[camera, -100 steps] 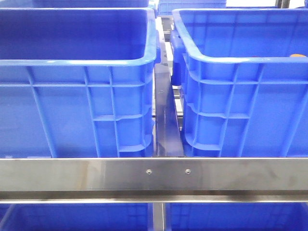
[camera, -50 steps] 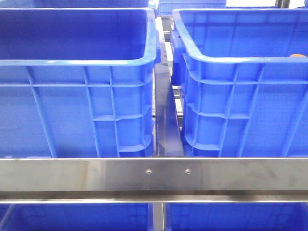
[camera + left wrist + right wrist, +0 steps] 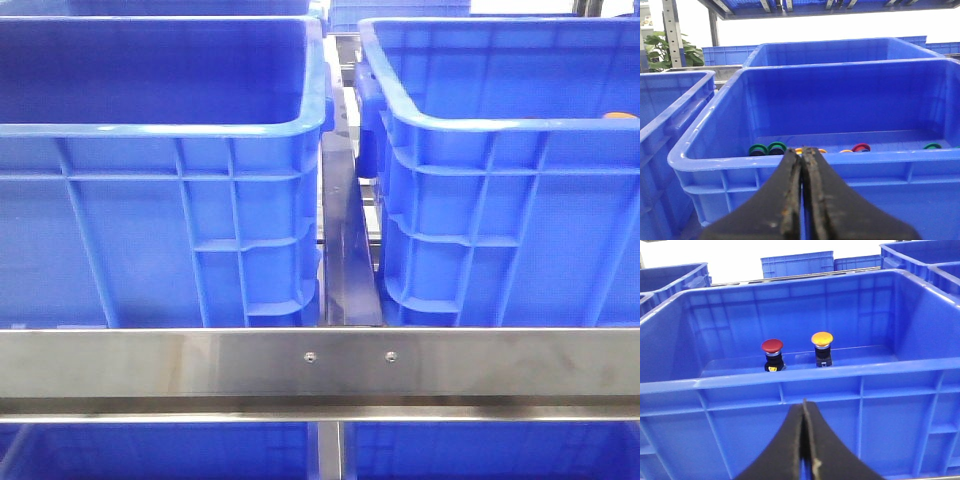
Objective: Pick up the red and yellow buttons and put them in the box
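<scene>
In the right wrist view a red button and a yellow button stand upright on black bases inside a blue box. My right gripper is shut and empty, outside the box's near wall. In the left wrist view my left gripper is shut and empty, in front of another blue box that holds several buttons: green ones, a red one, orange-yellow ones. Neither gripper shows in the front view.
The front view shows two large blue boxes, left and right, with a narrow gap between them, behind a steel rail. More blue boxes stand beside and behind. A small orange thing shows at the right box's rim.
</scene>
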Controlling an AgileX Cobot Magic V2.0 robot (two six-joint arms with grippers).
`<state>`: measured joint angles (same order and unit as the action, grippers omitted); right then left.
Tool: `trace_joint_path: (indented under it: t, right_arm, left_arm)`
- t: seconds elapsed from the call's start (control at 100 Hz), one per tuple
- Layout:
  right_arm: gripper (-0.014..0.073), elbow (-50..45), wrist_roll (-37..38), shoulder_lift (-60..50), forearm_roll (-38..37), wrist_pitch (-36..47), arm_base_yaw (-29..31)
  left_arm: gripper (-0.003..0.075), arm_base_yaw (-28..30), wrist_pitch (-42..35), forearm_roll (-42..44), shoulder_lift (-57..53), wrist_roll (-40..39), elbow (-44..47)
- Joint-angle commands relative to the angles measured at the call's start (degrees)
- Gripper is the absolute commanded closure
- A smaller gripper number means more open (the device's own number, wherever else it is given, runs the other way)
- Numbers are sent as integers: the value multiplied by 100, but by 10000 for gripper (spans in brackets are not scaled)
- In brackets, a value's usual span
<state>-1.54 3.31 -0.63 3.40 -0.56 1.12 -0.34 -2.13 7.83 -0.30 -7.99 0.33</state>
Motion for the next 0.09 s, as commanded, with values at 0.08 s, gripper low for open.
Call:
trace_joint_path:
  t: [0.08]
  right_arm:
    - [709,107,-18,-140,-50,468,7]
  left_arm:
    - [739,8,-451,-29,-187,-16,222]
